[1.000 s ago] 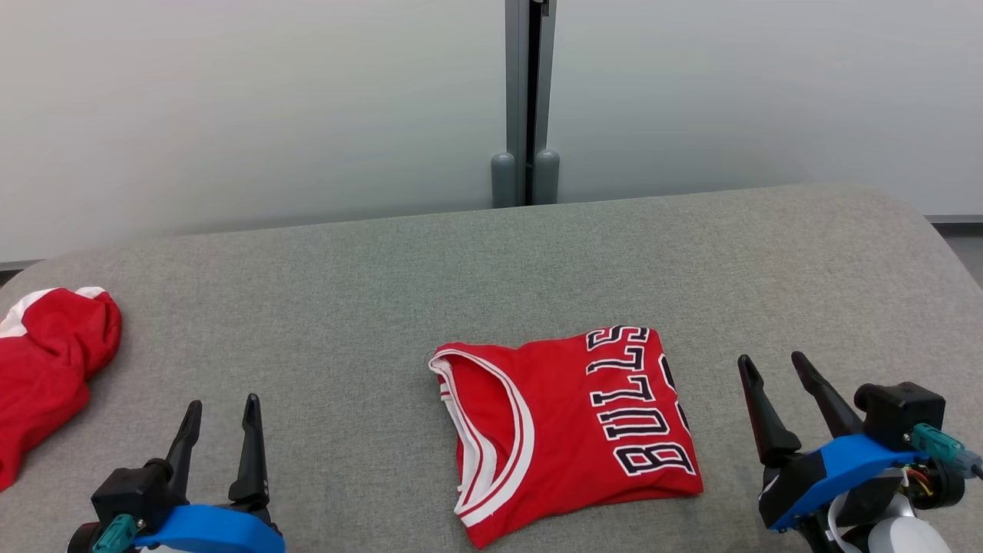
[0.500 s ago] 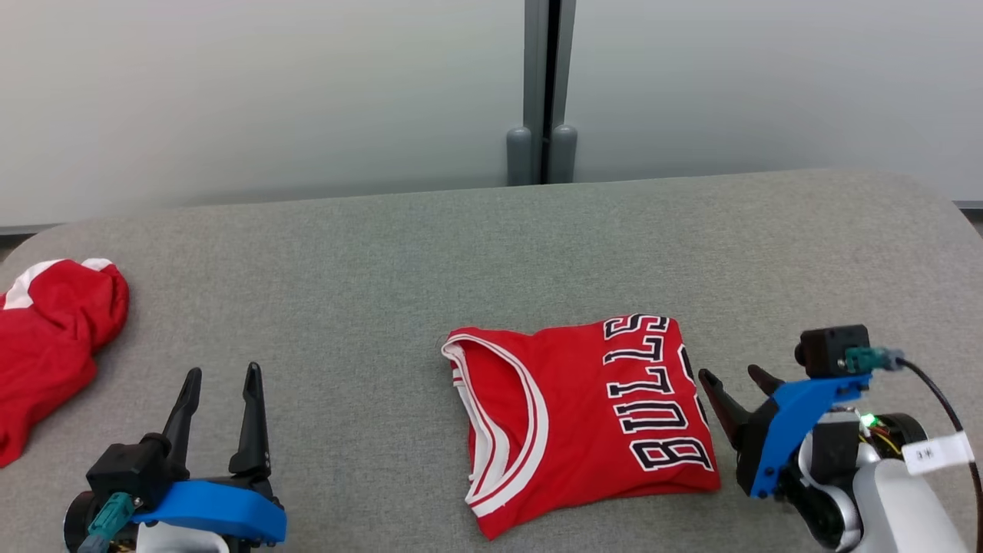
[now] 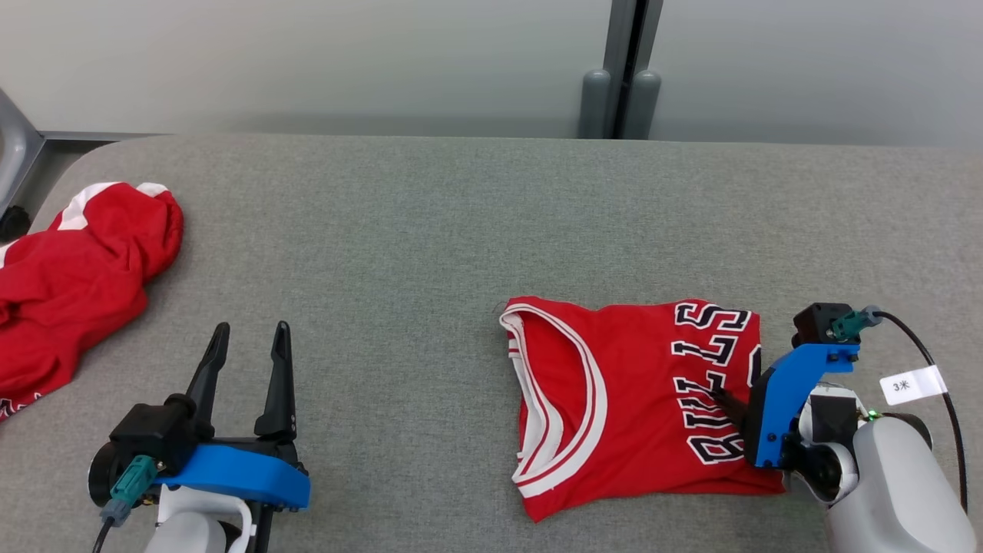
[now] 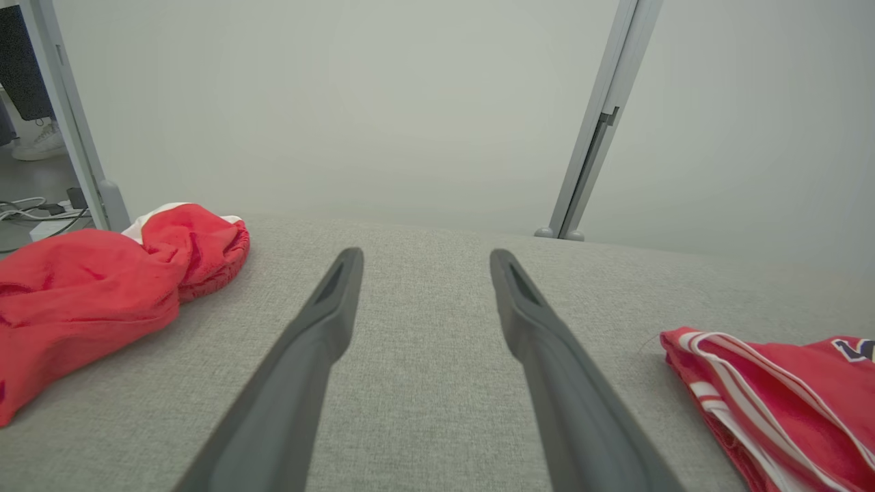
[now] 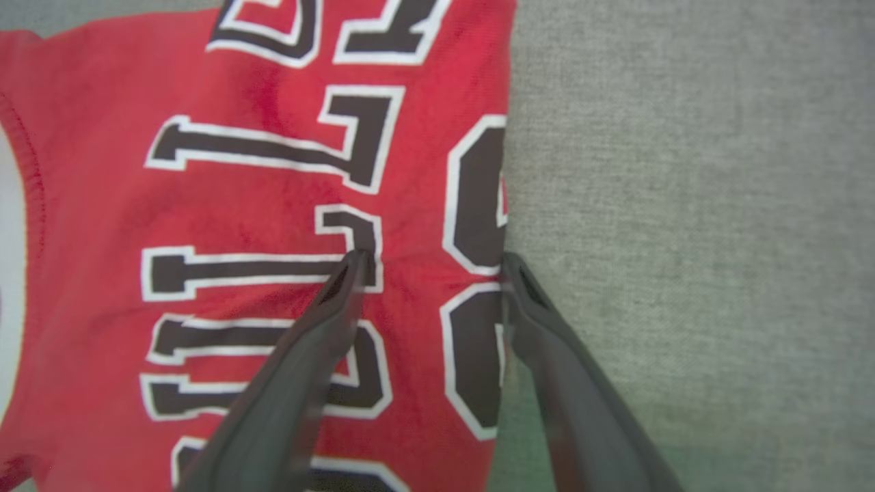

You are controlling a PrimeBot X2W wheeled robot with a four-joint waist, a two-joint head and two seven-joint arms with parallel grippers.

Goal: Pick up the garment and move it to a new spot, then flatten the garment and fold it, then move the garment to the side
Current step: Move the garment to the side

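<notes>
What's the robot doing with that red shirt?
The folded red jersey lies on the grey table. The robot's right gripper is open at its edge, one finger over the lettering, the other beside the fabric, nothing gripped yet. The left gripper is open over bare table. Another red garment sits crumpled at the far left.

The right gripper (image 5: pixel 434 260) no longer stands clear of the folded Bulls jersey (image 3: pixel 637 399) toward the right edge of the tabletop (image 3: pixel 399 230) with its fingers pointing away from the robot. It has tipped over and come down on the jersey's right-hand fold. One finger (image 5: pixel 328 321) now lies on the lettering and the other at the cloth's edge, jaws spread. The head camera has turned left and down, bringing more of the crumpled red garment (image 3: pixel 77 276) into view.
</notes>
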